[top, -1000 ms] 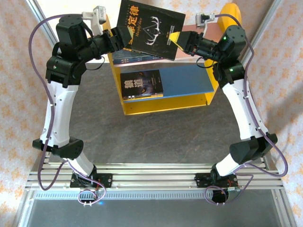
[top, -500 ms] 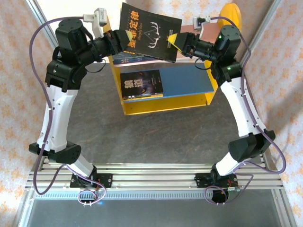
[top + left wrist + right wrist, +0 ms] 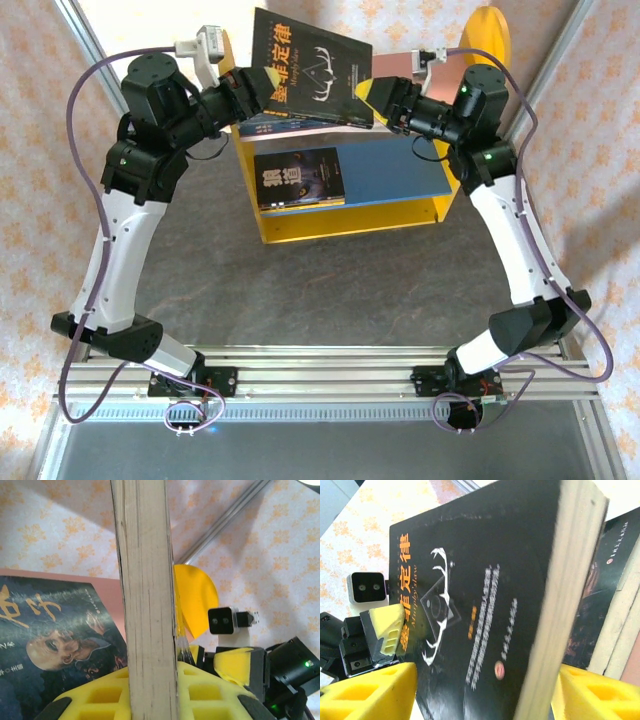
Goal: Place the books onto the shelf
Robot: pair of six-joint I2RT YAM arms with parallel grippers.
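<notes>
Clearly the step in hand is a two-armed placement. The black paperback with white antlers on its cover [image 3: 315, 65] hangs tilted at the upper centre of the top view, over the pink upper board [image 3: 392, 66] of the small wooden shelf with rounded yellow side panels [image 3: 492, 28]. The left arm's yellow foam fingers [image 3: 100, 695] are closed on its left edge, with the page block running upright between them. The right arm's yellow foam fingers [image 3: 370, 690] are open around the opposite edge. To do this well, both arms should descend together and level the paperback. They should lay it flat on the dark books [image 3: 290, 122] already lying on the pink board, and let go only once it rests. Uneven motion could twist or bend it. Another dark paperback [image 3: 298, 178] lies on the blue lower board [image 3: 400, 170].
</notes>
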